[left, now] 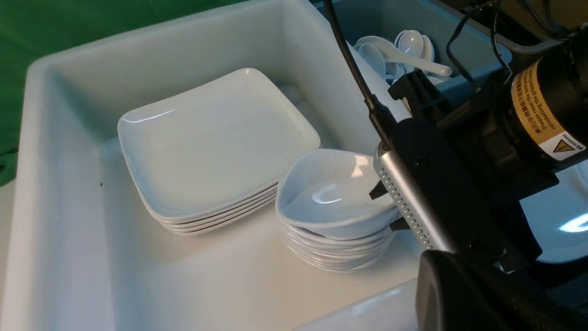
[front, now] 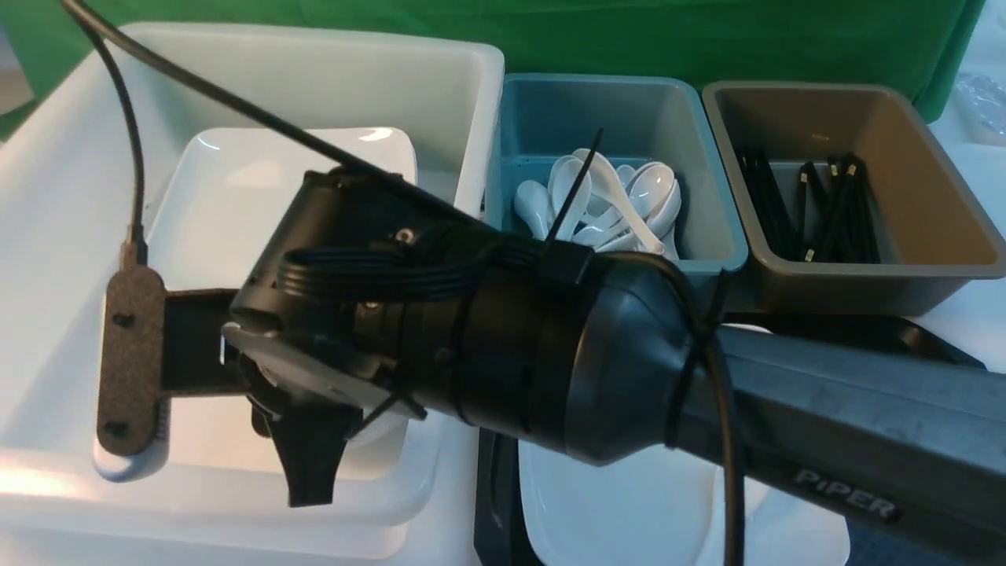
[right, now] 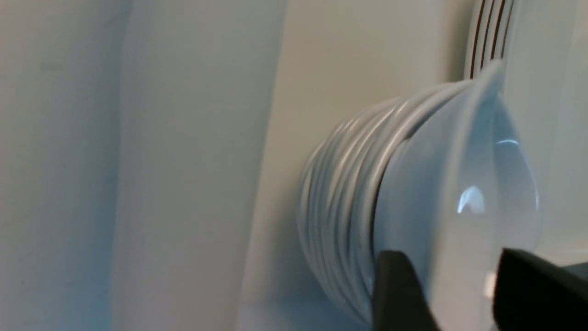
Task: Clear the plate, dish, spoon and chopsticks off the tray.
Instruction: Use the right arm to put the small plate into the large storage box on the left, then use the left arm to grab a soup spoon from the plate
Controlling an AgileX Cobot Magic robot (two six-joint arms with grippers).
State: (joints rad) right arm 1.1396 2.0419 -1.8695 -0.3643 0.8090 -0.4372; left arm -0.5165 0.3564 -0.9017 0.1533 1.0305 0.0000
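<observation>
My right gripper [right: 448,257] is open over the white bin, one finger outside and one inside the rim of a small white dish [right: 413,193]. That dish [left: 326,193] lies tilted on top of a stack of like dishes. The large white plate [front: 621,503] lies on the black tray [front: 493,503], mostly hidden by my right arm. Spoons [front: 621,204] show in the teal bin and one on the plate, chopsticks [front: 817,212] only in the brown bin. My left gripper [left: 455,294] is a dark shut mass near the bin's front wall, holding nothing.
The white bin [front: 47,259] also holds a stack of square plates [left: 216,147] beside the dishes. Teal bin [front: 707,236] and brown bin [front: 935,204] stand side by side behind the tray. A green cloth hangs at the back.
</observation>
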